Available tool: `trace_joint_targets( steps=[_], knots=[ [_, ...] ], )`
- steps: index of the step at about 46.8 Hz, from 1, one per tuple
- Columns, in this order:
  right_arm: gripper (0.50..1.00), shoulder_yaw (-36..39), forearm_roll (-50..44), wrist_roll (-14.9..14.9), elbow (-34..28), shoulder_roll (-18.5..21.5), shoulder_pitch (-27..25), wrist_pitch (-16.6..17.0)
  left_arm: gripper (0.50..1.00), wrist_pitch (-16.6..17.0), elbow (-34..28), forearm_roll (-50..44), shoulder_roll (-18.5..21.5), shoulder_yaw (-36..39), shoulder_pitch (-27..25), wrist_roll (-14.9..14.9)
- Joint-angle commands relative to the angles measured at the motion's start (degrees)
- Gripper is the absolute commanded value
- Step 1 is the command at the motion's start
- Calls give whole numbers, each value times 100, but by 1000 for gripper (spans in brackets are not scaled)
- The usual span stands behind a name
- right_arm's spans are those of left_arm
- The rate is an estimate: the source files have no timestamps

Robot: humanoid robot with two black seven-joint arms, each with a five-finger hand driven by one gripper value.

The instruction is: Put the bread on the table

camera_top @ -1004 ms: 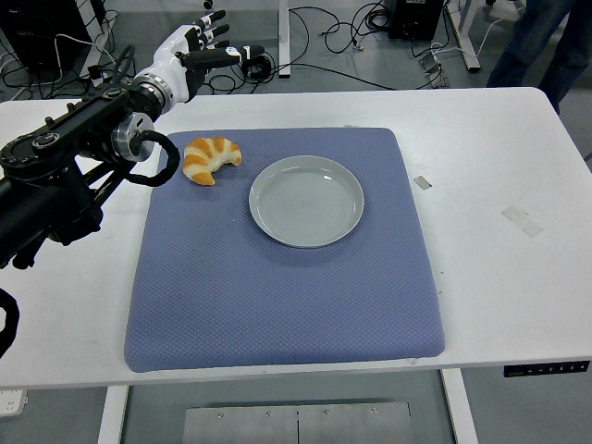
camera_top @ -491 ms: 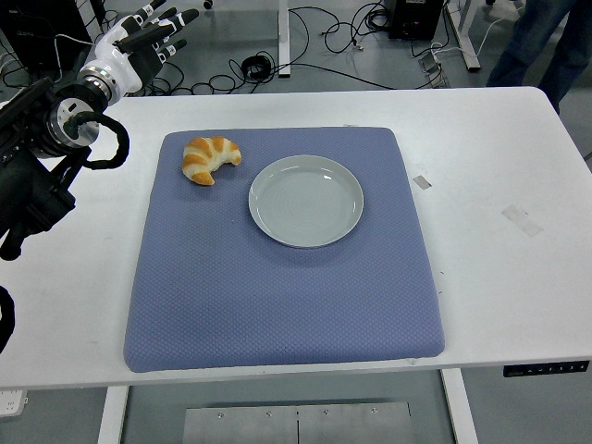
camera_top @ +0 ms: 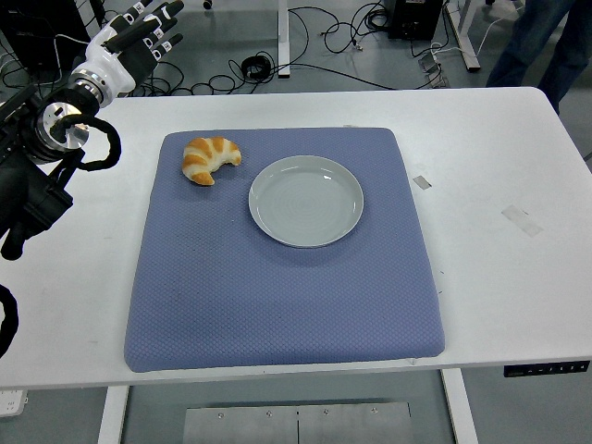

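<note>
bread: golden curved croissant (camera_top: 211, 158) lies on blue padded mat (camera_top: 277, 296), beside empty grey round plate (camera_top: 306, 200) | left robot hand (camera_top: 132, 42): fingers spread, holding nothing, beyond white surface (camera_top: 499, 166) far-left corner | risk: low arm sweep could knock the croissant off the mat

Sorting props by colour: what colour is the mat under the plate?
Blue-purple, with a fine dotted texture; the mat under the plate shows clearly in the head view.
</note>
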Motion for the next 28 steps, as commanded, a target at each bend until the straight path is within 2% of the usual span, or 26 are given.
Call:
trace_joint_targets(
  steps=[1, 28],
  knots=[
    [1000, 0, 0, 0, 0, 0, -1, 0, 978, -8, -1, 0, -7, 4, 0, 1],
    [1000, 26, 0, 0, 62, 0, 43, 9, 978, -52, -1, 9, -15, 13, 62, 10]
  ],
)
